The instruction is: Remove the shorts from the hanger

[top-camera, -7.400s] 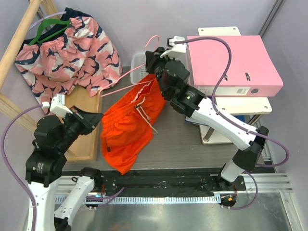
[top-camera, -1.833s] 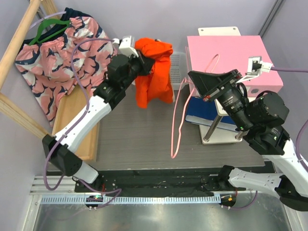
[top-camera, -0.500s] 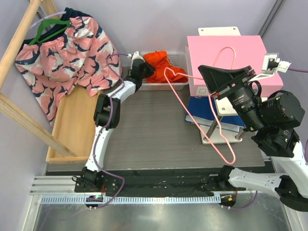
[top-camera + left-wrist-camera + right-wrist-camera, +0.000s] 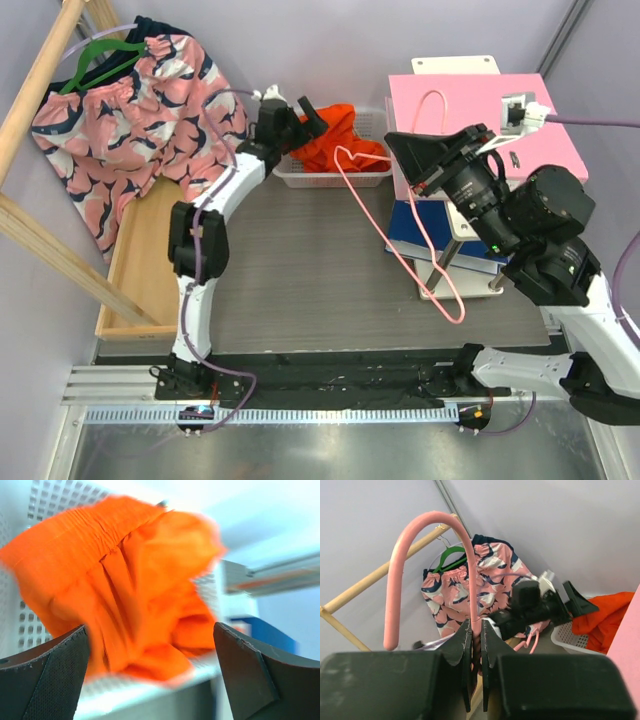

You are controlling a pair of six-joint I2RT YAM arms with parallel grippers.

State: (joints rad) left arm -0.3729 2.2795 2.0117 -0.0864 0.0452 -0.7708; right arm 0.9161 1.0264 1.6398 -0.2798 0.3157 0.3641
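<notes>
- Top external view: shows the shorts (image 4: pixel 335 140) heaped in a crumpled orange mound inside the white mesh basket (image 4: pixel 330 181) at the far side of the table.
- Places the left gripper (image 4: pixel 311 113) at the basket's left end, just beside the mound, with jaws spread wide and nothing between them.
- Sets the right gripper (image 4: pixel 425 165) in front of the pink box (image 4: pixel 480 110), clamped on the hanger (image 4: pixel 392 243) below its hook.
- Presents the hanger tilted, with its hook up over the box, one corner over the basket's near rim and the other low above the table; cannot tell whether that corner touches the shorts.
- Includes the patterned pink garment (image 4: pixel 130 110) on the green hanger (image 4: pixel 100 55) at far left.
- Left wrist view: fills the frame with the blurred shorts (image 4: pixel 135 595) against the basket's perforated wall (image 4: pixel 30 510).
- Frames them between both dark fingers (image 4: pixel 50 680) of the left gripper (image 4: pixel 150 630), set far apart; cannot tell whether either pad touches the cloth.
- Right wrist view: shows the right gripper (image 4: pixel 476 630) pinched narrow on the hanger (image 4: pixel 400 575), with the pink hook arching above the fingertips.
- Shows beyond it the left gripper (image 4: pixel 570 600) gaping beside the shorts (image 4: pixel 605 615) in the basket (image 4: pixel 565 635), with the patterned garment (image 4: pixel 470 580) and green hanger (image 4: pixel 452 560) behind.
</notes>
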